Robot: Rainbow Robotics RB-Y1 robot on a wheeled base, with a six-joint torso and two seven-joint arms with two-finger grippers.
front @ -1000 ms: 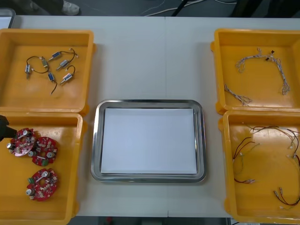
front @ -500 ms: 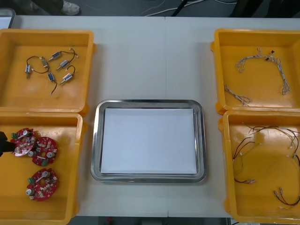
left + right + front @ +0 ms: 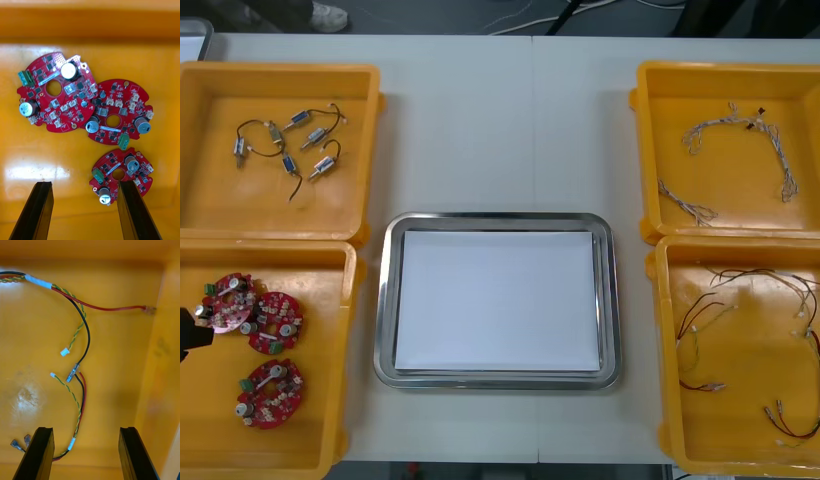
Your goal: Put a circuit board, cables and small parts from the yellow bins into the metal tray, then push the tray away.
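4 yellow bins [image 3: 220, 210] on a pale, matte counter [image 3: 500, 130], 2 per side. Faint seam down the counter's middle, dark floor past the far edge.

Between the bins, a metal tray [image 3: 385, 300]: rounded rectangle, shiny rim, flat bare white inside.

Far left bin: small metal parts [image 3: 288, 145] trailing thin dark wires, loosely scattered.

Near left bin: 3 round red circuit boards [image 3: 274, 322], each with a centre hole, silver cans and green connectors on top. 2 overlapping at the edges, the 3rd just beside.

Far right bin: pale twisted cable [image 3: 728, 120] in a loose arch.

Near right bin: thin red and black cables [image 3: 705, 315] sprawled about.

Left tool [image 3: 86, 213] low over the board bin at its outer side, black fingers [image 3: 37, 210] spread wide, pinching nothing. Nearest board [image 3: 122, 174] just ahead of them, closer to 1 finger.

Right tool [image 3: 88, 453] over the near right bin's glossy floor, fingers likewise wide apart, gripping nothing. Red, black and yellow-green twisted strands [image 3: 80, 390] ahead of and between them, small clear connectors at the ends.
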